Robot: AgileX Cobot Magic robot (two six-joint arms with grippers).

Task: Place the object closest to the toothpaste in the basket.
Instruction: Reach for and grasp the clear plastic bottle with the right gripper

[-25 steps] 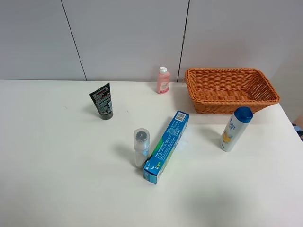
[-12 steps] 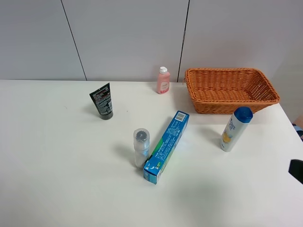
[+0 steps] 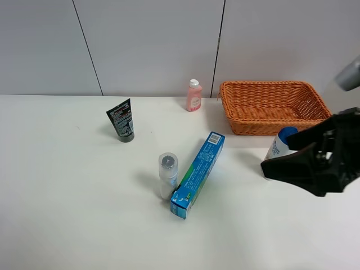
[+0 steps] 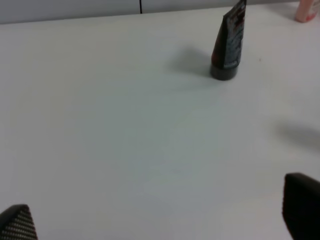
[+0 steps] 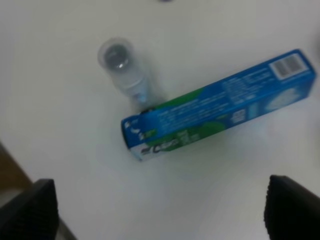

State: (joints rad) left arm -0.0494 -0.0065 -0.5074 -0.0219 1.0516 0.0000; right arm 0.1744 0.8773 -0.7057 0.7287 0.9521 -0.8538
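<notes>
From the high camera I see the right gripper (image 3: pixel 284 157) hanging over the table (image 3: pixel 67 214), partly covering a blue-capped bottle (image 3: pixel 279 143). The basket (image 3: pixel 273 107) sits just behind it. The clear bottle (image 3: pixel 167 175) stands well away from it, just beside the toothpaste box (image 3: pixel 198 174) on that box's far side.

On the left wrist camera, the left gripper (image 4: pixel 159 215) is spread wide and empty, with a black tube (image 4: pixel 229 42) upright well ahead.

On the right wrist camera, the fingers are wide apart and hold nothing. The clear bottle and box lie ahead of the tips.
</notes>
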